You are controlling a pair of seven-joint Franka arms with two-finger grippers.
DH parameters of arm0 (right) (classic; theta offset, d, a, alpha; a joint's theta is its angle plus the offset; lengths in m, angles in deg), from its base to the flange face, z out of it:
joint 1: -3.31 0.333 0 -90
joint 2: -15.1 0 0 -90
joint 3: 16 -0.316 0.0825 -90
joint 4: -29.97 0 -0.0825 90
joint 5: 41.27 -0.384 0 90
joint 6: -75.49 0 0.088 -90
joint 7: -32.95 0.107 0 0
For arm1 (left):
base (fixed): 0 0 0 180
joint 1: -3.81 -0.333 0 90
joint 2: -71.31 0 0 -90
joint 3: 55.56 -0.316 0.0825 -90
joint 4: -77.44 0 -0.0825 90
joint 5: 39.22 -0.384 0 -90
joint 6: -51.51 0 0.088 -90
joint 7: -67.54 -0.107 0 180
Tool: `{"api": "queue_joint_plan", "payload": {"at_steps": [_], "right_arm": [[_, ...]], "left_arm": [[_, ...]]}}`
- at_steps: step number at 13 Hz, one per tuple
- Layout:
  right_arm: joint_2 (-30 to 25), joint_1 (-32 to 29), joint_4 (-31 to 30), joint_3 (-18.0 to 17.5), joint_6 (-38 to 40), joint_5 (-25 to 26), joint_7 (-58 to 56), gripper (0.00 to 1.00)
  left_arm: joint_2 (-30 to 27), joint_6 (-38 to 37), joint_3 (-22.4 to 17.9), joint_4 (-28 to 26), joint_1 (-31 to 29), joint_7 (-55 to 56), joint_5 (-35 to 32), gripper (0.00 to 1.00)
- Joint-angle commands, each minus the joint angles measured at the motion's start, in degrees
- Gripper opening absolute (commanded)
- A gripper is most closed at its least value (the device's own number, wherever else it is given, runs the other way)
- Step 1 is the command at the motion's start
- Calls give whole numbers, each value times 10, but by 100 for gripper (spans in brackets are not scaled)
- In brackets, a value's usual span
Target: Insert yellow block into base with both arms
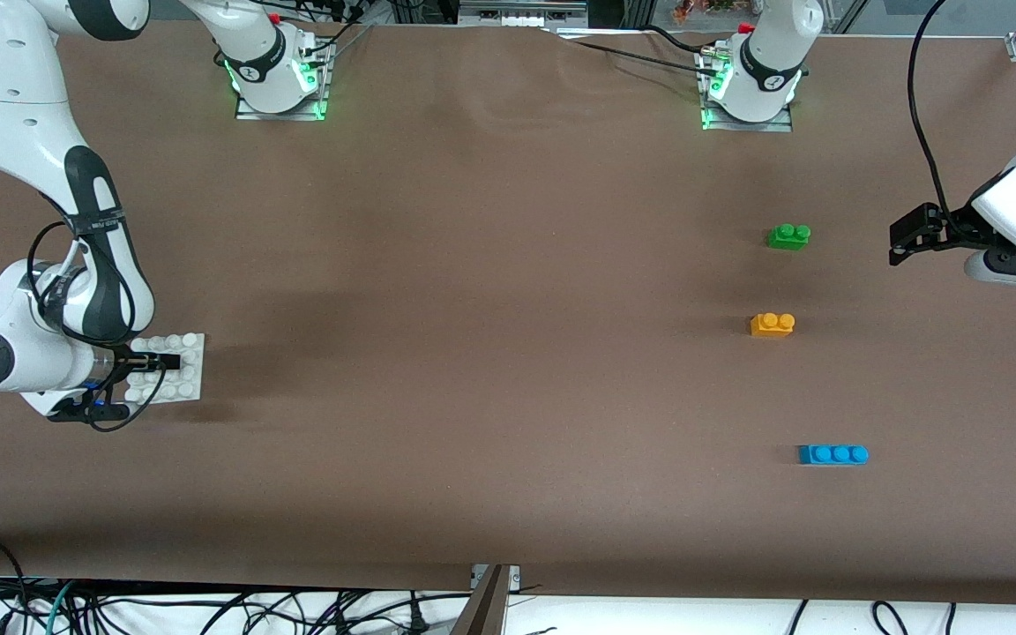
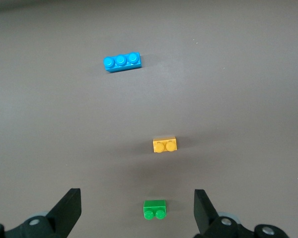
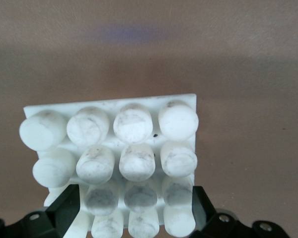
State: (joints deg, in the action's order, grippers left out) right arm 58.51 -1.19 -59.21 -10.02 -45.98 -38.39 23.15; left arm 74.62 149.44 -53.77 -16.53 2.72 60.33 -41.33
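Resting on the desk: a brown desk (image 1: 473, 353) carries one white base and three bricks, with two robot arms, one at each end.
Base: one studded white base (image 1: 186, 375) lies at the right arm's end of the desk.
Right end effector: the right end effector (image 1: 164, 361) is low over the base, fingers spread wide with studs between them; whether they touch the plate is hard to tell, and nothing is gripped.
Left end effector: the left end effector (image 1: 900, 238) hangs over bare desk near the green brick, fingers wide apart and empty.
Bricks, counted: one blue brick (image 1: 832, 454), one green brick (image 1: 788, 236), one yellow block (image 1: 773, 324).
Yellow block position: on the desk between the green and blue bricks, toward the left arm's end, well apart from the base.
Risk: the green brick lies closest to the left end effector and has the same shape, so it might be grabbed by mistake; an unheld base could slide when the block is pressed in.
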Motion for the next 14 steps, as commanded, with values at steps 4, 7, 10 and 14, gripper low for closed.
{"api": "queue_joint_plan", "payload": {"at_steps": [4, 7, 10, 14], "right_arm": [[9, 0, -38, -4, -74, 24, -12, 100], [20, 20, -38, -12, -99, 14, 0, 100], [21, 60, -34, -17, -105, 3, 38, 100], [21, 142, -32, -18, -105, 2, 122, 100]], "left_arm": [[4, -11, 2, 13, 1, -1, 11, 100], [3, -11, 2, 13, 1, -1, 11, 100], [3, -11, 2, 13, 1, -1, 11, 100], [4, -10, 2, 13, 1, -1, 11, 100]]}}
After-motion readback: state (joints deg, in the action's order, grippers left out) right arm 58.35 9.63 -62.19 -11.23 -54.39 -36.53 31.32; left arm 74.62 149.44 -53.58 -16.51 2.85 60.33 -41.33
